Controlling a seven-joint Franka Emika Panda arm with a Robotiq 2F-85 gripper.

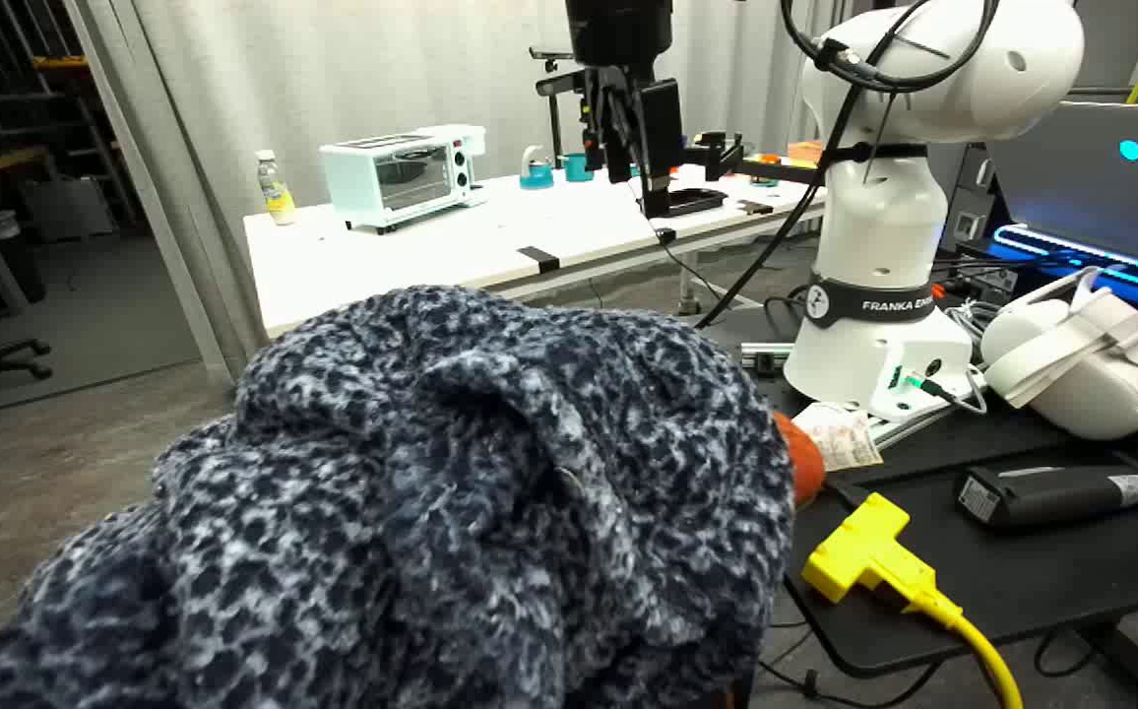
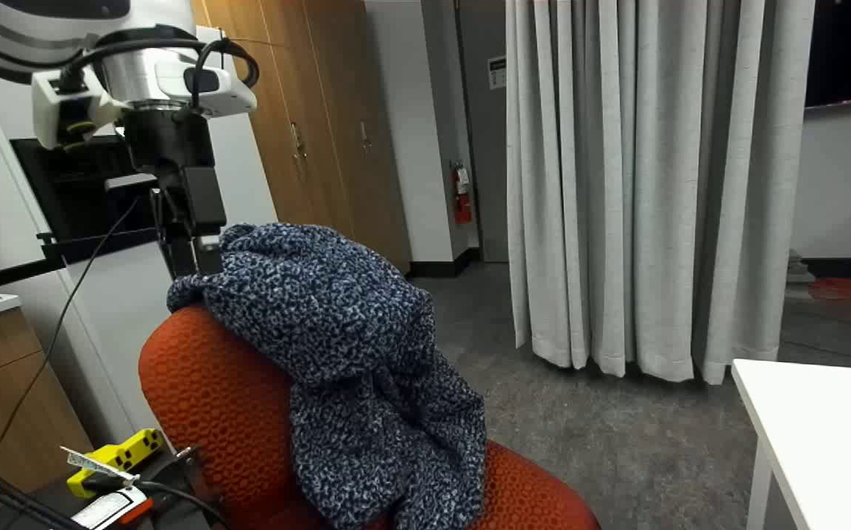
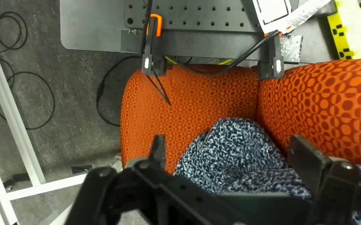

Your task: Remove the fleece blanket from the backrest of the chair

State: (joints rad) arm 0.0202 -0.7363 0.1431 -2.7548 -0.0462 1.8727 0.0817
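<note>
Wrist view — gripper blurred, spread wide, the fleece blanket partly hidden behind it.

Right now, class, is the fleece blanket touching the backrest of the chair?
Touching. An exterior view shows the fleece blanket draped over the top of the orange backrest, lying directly against it.

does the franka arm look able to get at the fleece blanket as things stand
Probably yes: in the wrist view the pincer is open, and the fleece blanket shows between its jaws with nothing seen blocking it. The backrest might crowd one jaw, though.
</note>
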